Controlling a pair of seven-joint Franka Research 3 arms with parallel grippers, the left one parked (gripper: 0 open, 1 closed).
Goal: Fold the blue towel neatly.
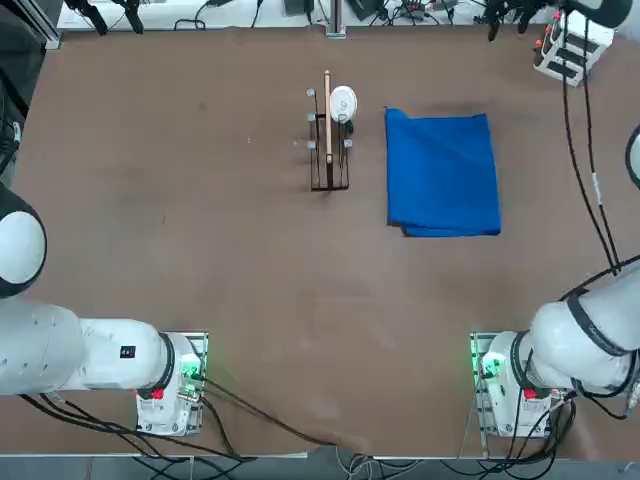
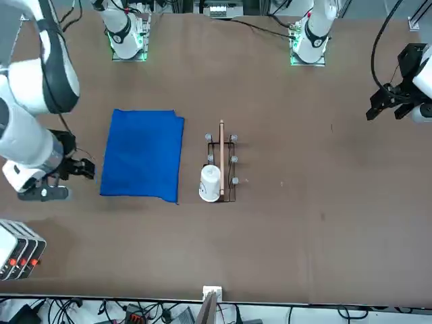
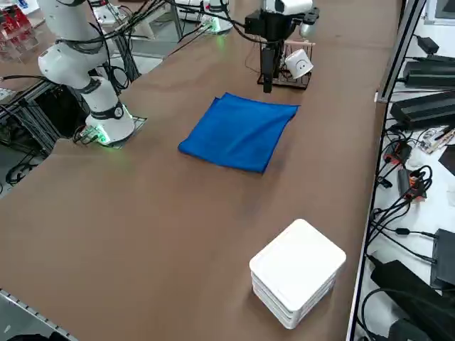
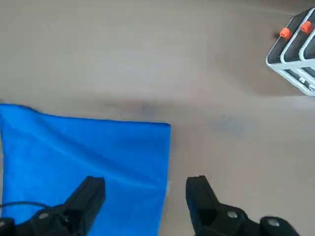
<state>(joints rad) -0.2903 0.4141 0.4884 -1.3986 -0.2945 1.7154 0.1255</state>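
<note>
Plainly folded, the blue towel (image 1: pixel 443 173) lies flat on the brown table (image 1: pixel 200 250) as a neat bright royal-blue rectangle, with layered edges showing along one short side. Its surface is smooth, with only faint creases.

The right gripper (image 4: pixel 146 191) hangs above the table with its two black fingers (image 4: pixel 88 196) spread wide and nothing between them. One finger is over the cloth near its edge, the other over bare table just beyond that edge, so the towel's side border runs below the gap. In the front view the right gripper (image 2: pixel 82 167) appears just off the towel's long side, clear of the cloth.

Only the wrist view shows the spread fingers directly from above, along with the towel's corner (image 4: pixel 167 127) and, further off past it, a white box with orange buttons (image 4: pixel 294 51). The overhead view shows the claw only in part, but it gives the towel's full outline and the wooden rack (image 1: pixel 328 140) with a white cup (image 1: pixel 342 102) on the far side of the cloth from the claw. The side view shows the towel's stacked layers at its near edge (image 3: pixel 220 158).
</note>
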